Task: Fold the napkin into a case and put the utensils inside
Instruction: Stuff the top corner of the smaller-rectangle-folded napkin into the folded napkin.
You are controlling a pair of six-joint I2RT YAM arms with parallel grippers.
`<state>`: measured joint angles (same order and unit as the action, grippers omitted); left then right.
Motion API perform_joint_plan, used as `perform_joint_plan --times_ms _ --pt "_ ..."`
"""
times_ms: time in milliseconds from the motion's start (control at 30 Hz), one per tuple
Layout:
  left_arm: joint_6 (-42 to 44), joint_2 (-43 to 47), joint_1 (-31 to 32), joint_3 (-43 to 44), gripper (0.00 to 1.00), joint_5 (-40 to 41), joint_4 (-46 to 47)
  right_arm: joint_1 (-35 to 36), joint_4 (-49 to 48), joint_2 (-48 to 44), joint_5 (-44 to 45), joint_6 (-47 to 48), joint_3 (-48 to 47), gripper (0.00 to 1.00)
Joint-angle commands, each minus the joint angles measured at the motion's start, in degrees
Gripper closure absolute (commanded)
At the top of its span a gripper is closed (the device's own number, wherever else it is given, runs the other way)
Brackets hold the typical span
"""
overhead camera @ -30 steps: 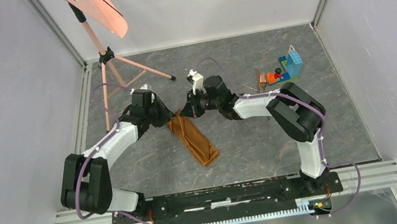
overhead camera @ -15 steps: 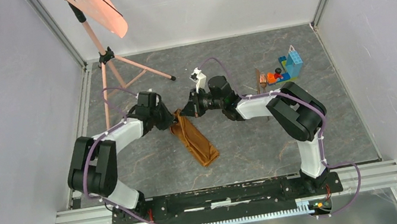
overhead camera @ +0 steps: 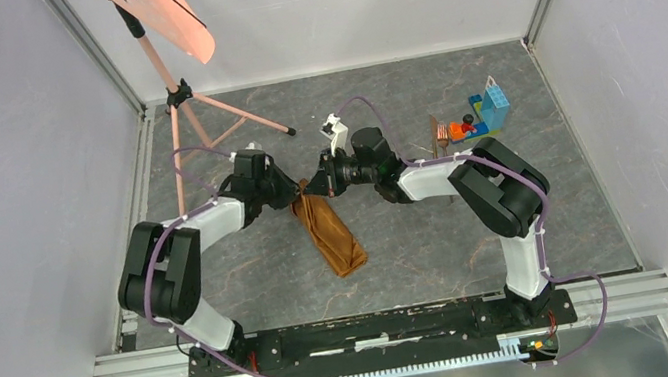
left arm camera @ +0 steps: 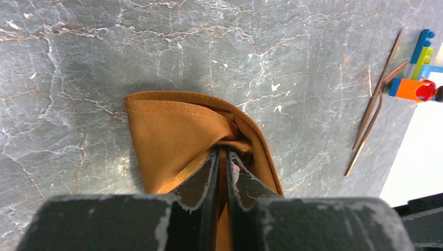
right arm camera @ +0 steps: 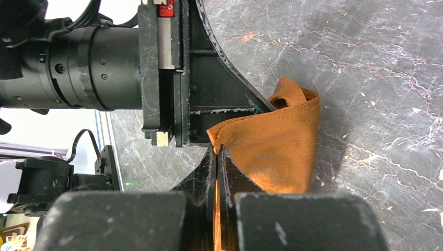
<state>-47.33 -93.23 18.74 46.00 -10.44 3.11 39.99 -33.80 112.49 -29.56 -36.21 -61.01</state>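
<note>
Top external: far left, salmon-pink sheet [overhead camera: 165, 13] on tripod stand [overhead camera: 185, 101]; far right, toy brick pile [overhead camera: 485, 114], utensils [overhead camera: 441, 138] just left of it, well apart from both grippers. Mid-table [overhead camera: 440, 243], napkin [overhead camera: 329, 235] folded to a narrow strip, long axis far-left to near-right, far end up at the grippers. Left gripper [overhead camera: 293, 191] pinched shut on that end from the left; right gripper [overhead camera: 312, 188] clamped on same end from the right. Left wrist: cloth fold between fingers, utensils side by side, long axes roughly near-far. Right wrist: left gripper body at upper left, blocking only that part of the view.
</note>
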Motion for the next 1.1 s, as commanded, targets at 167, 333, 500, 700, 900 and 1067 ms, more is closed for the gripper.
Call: perform_joint_plan --times_ms 167,333,500,700,900,1067 --pt "-3.26 3.51 0.42 -0.4 0.86 2.38 2.86 -0.51 -2.93 0.63 -1.18 -0.32 0.72 1.0" --pt "-3.97 -2.52 0.5 4.39 0.88 -0.19 3.43 -0.57 -3.32 0.88 -1.14 -0.78 0.98 1.0" --pt "-4.39 -7.81 0.55 6.32 0.9 -0.2 4.9 -0.54 -4.1 1.91 -1.21 -1.86 0.69 1.0" --pt "-0.43 -6.08 0.68 8.14 0.85 0.48 1.19 -0.94 -4.4 3.13 -0.94 -2.36 0.48 1.0" --pt "5.13 5.02 0.66 8.29 0.58 -2.12 -9.31 -1.93 -3.73 3.68 -0.68 -1.53 0.34 1.0" --pt "9.47 7.39 0.68 9.29 0.54 1.68 -18.0 -2.02 -3.37 4.41 -0.94 -1.45 -0.54 1.0"
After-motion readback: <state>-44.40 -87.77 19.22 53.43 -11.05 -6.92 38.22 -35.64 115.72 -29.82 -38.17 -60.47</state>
